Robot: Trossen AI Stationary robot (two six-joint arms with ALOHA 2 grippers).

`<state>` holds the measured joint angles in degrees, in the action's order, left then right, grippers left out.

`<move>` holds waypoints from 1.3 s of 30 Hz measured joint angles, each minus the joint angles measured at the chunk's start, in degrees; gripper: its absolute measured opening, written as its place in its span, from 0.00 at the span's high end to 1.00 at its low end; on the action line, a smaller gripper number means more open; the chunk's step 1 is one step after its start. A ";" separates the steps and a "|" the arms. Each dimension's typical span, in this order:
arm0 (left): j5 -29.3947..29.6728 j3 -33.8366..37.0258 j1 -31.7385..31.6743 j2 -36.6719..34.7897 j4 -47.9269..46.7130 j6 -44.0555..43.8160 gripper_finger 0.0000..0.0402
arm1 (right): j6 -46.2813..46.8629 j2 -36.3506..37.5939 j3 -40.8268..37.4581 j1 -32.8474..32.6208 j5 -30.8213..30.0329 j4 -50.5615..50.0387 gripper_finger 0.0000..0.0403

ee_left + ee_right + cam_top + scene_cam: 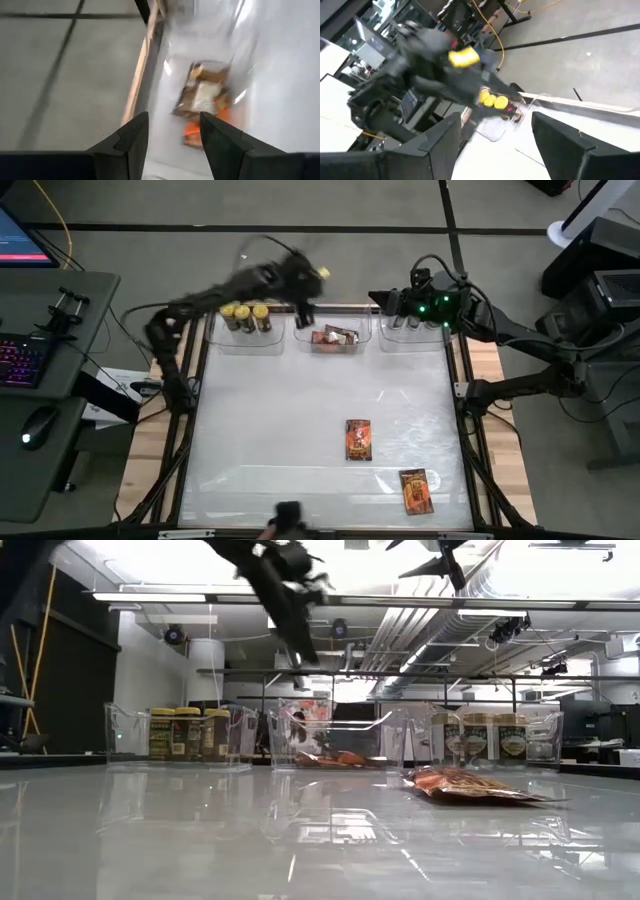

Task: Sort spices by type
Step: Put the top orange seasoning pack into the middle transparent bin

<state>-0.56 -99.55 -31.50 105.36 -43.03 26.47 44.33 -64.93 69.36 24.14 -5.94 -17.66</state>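
Left gripper (305, 315) | fingers apart, holding nothing | above middle bin (352, 346) | packets (202, 102) lying inside, below it

White glossy surface (270, 430): three clear bins (245, 338) along top edge, two printed packets (358, 439) lying flat lower right, one centre, one (416, 490) near bottom edge.

The left claw (172, 137) is hovering with its fingers (131, 142) parted and empty; beyond them, printed spice packets (202, 102) are lying inside a clear plastic bin (240, 35).
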 joint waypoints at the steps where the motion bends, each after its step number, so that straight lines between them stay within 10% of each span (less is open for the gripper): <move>1: -3.77 1.06 -1.54 -2.36 -0.29 -3.43 0.60 | 0.27 0.00 0.00 0.36 0.17 -0.03 0.41; 6: -17.15 11.87 -6.10 -15.63 3.93 -12.25 0.60 | -1.15 -1.45 0.11 -0.16 10.15 -1.40 0.41; 11: -18.50 27.52 -4.86 -29.07 17.00 -18.79 0.60 | -0.76 -6.96 0.11 -8.43 23.66 -14.85 0.41; 19: -17.66 44.98 -2.52 -41.23 35.21 -33.29 0.60 | -6.55 -16.13 0.00 -26.48 19.71 -39.51 0.55; 28: -16.92 46.41 -2.65 -42.71 36.91 -31.78 0.60 | 0.43 -27.64 0.00 -33.38 16.75 -34.42 0.86; 39: -17.86 46.41 -2.65 -42.71 36.68 -29.32 0.60 | 26.28 -33.41 0.00 -36.42 15.20 -30.39 0.39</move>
<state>-18.41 -53.15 -34.15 62.65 -6.35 -2.85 70.61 -98.34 69.36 -12.27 9.26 -48.05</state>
